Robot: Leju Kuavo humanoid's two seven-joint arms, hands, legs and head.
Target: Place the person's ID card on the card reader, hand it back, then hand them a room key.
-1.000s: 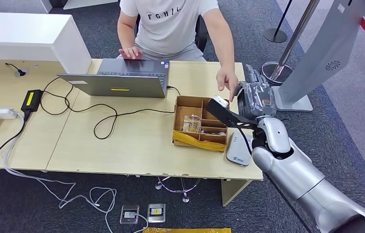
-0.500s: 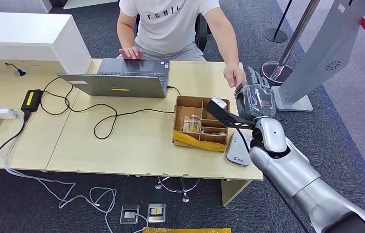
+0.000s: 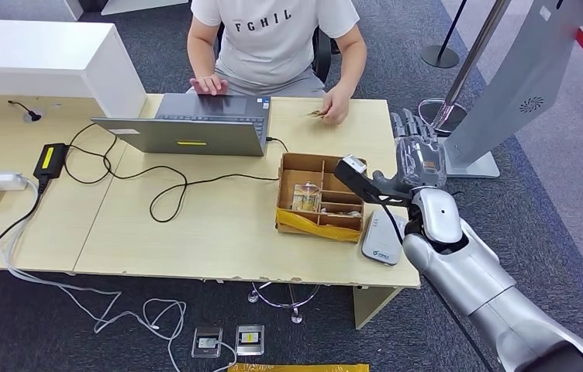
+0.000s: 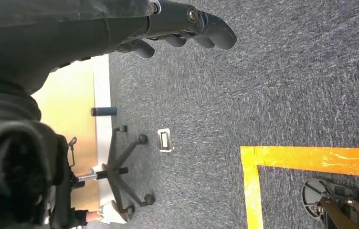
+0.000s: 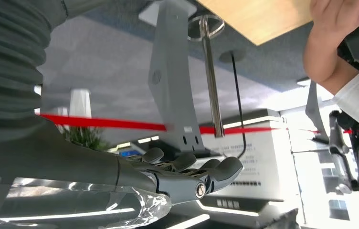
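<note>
My right hand (image 3: 420, 155) is raised past the table's right edge, beside the cardboard box (image 3: 294, 164), fingers stretched out and apart with nothing in them. The right wrist view shows those fingers (image 5: 192, 174) straight and empty. The person's hand (image 3: 335, 107) rests on the table next to the laptop and holds a small thing I cannot make out. The grey-white card reader (image 3: 381, 240) lies at the table's front right corner with nothing on it. The box's compartments hold small items such as keys. My left hand (image 4: 187, 21) hangs over the carpet, fingers loose and empty.
An open laptop (image 3: 195, 128) sits in front of the seated person, whose other hand is on its keyboard. Black cables and a power brick (image 3: 50, 159) lie across the left of the table. A grey kiosk stand (image 3: 505, 85) and a barrier pole (image 3: 467, 66) are to the right.
The person's hand has drawn back from my right hand to the table next to the laptop, holding a small thing. My right hand's fingers have straightened and spread.
</note>
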